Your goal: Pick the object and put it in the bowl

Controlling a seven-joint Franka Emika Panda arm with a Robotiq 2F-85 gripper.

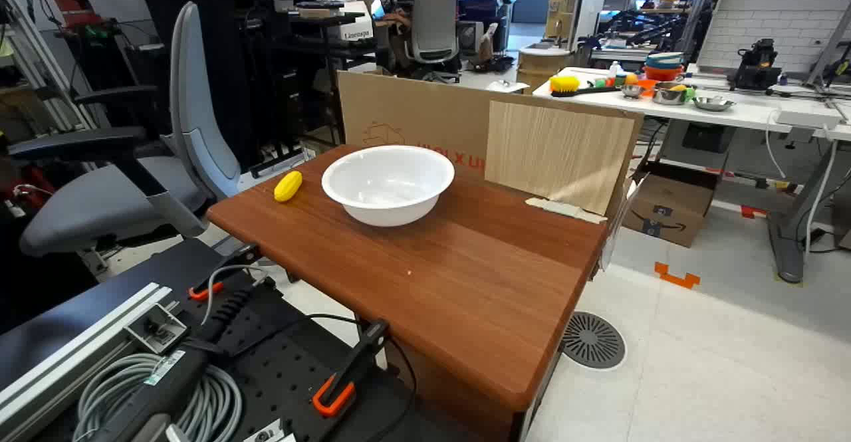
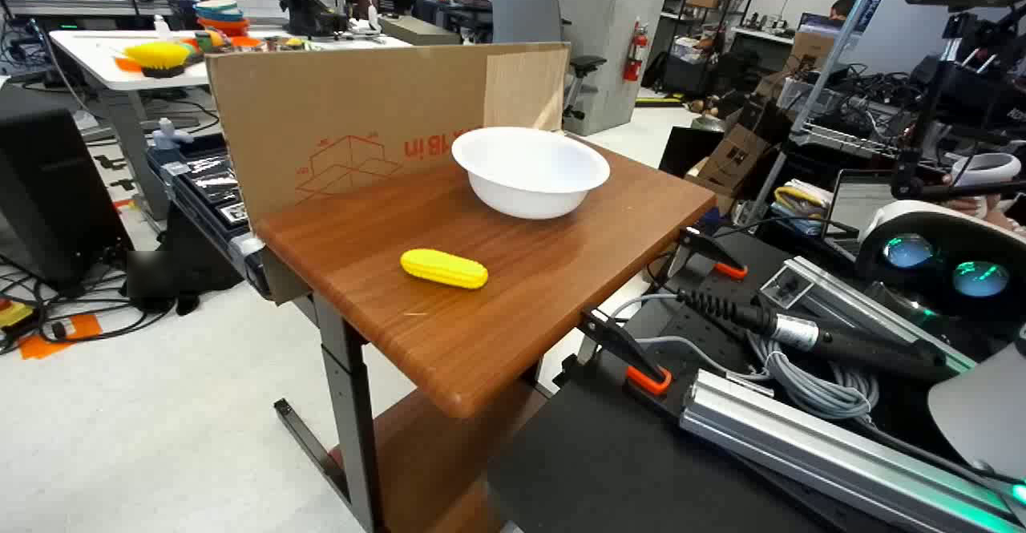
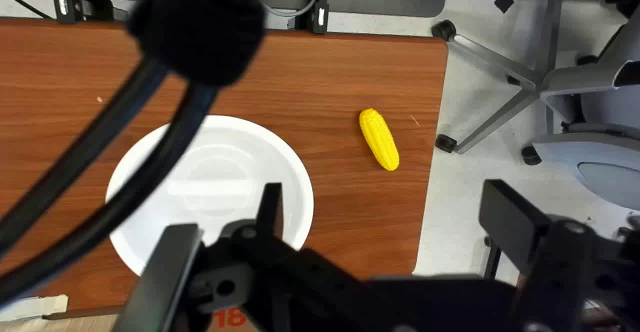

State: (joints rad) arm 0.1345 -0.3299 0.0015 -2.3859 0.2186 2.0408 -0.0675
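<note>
Nothing done yet, I judge: my pincer [image 3: 386,209] is spread wide with no hold on anything, corn [image 3: 379,140] lies on the table [image 1: 459,282] near the bowl [image 3: 250,172], not touching it, so grasp, carry and release all remain.

I count one corn [image 2: 443,268], one bowl [image 1: 391,216], one gripper [image 3: 386,212], one brown table [image 1: 465,296] and two clamps [image 2: 625,345] on my feeds. In an exterior view, I see two grey chairs [image 1: 189,83] and one vent [image 1: 594,340].
</note>
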